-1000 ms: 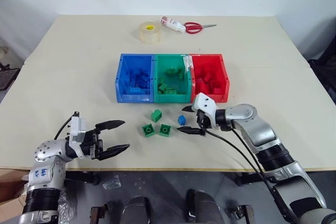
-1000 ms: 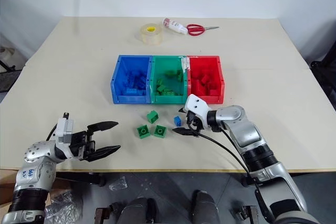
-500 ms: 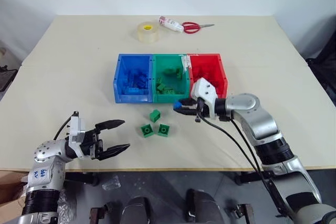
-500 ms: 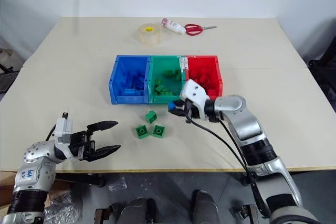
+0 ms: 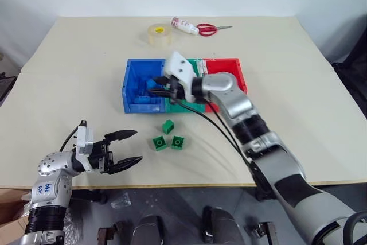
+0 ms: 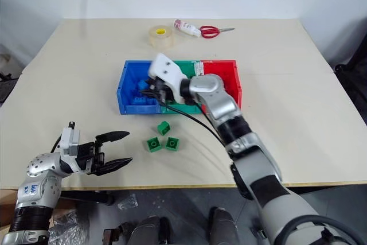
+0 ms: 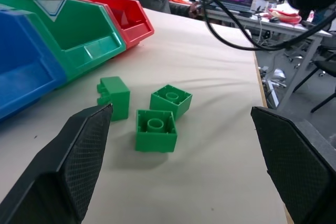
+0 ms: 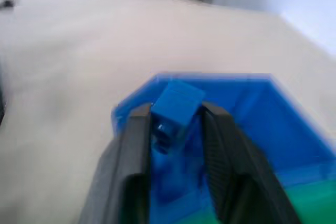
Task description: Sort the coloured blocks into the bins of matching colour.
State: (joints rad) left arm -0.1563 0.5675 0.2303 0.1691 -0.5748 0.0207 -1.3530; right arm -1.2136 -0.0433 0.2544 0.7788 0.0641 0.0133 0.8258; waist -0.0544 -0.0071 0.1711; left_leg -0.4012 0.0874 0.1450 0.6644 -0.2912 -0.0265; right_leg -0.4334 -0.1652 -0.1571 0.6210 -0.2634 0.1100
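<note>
Left eye view: table | joined bins mid-table | right gripper over blue bin, jaws pinching blue block | left gripper spread wide, empty | three green blocks on table before bins

Lab or workshop, bare test table, cluttered desks and cables behind

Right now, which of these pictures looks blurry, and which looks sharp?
Right wrist view: soft and smeared, the blue block between the right gripper fingers and the blue bin lack crisp edges. Left wrist view: the three green blocks are sharp, the room behind hazy. Head views: evenly lit, faint shadows.
</note>
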